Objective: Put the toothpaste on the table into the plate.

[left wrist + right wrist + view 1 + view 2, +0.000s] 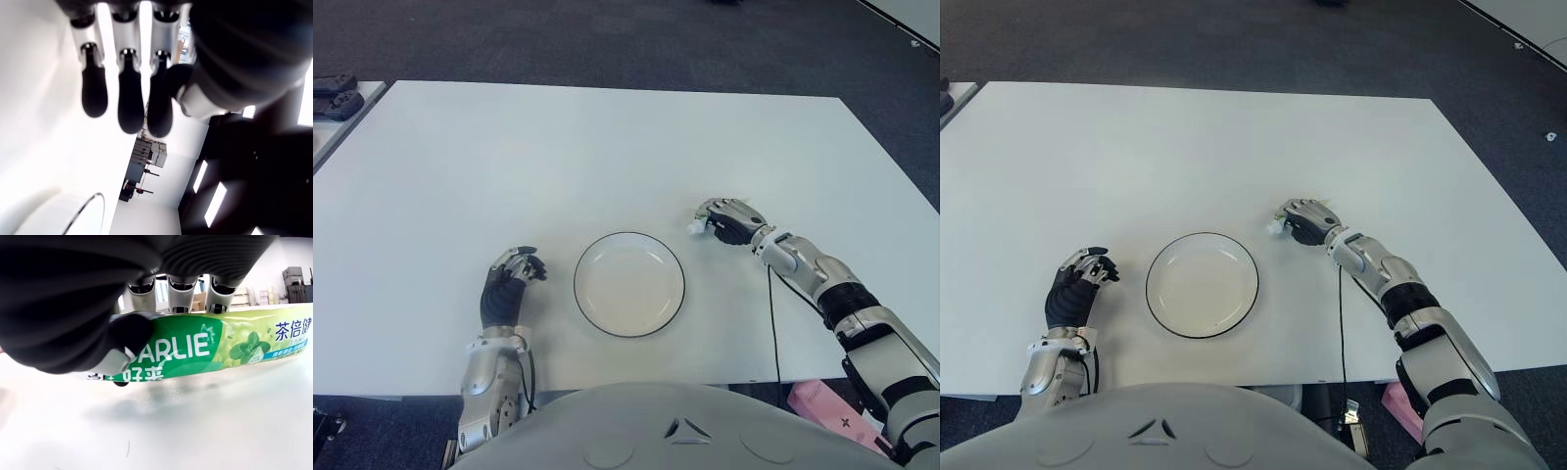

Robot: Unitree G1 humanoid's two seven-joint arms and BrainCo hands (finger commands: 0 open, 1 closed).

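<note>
A: When u look down at the white table (558,147), where's ur right hand?

B: My right hand (732,219) is out to the right of the plate (628,284), a bit past it, away from me. It's on the toothpaste (215,348).

A: Holding it?

B: Yep. My wrist cam shows my fingers (178,296) curled over the far side of the tube & my thumb (128,335) pressed on the near side. So the hand is closed round it. It's a green tube w/ white letters & a mint leaf pic.

A: Is the tube up in the air?

B: Looks like it's just off the table, w/ a soft shadow under it. Can't tell for sure if one end touches. From my head cam I only see the white cap end (695,226) poking out of my fist, pointing at the plate.

A: Is it in the plate yet?

B: No. The tube is near the plate rim but apart from it. The plate is white w/ a thin dark edge, right in front of me.

A: And ur left hand?

B: My left hand (509,279) is on the other side of the plate, just beside it. Its fingers (120,93) are bent, partly curled in, side by side. Nothing in them.
</note>
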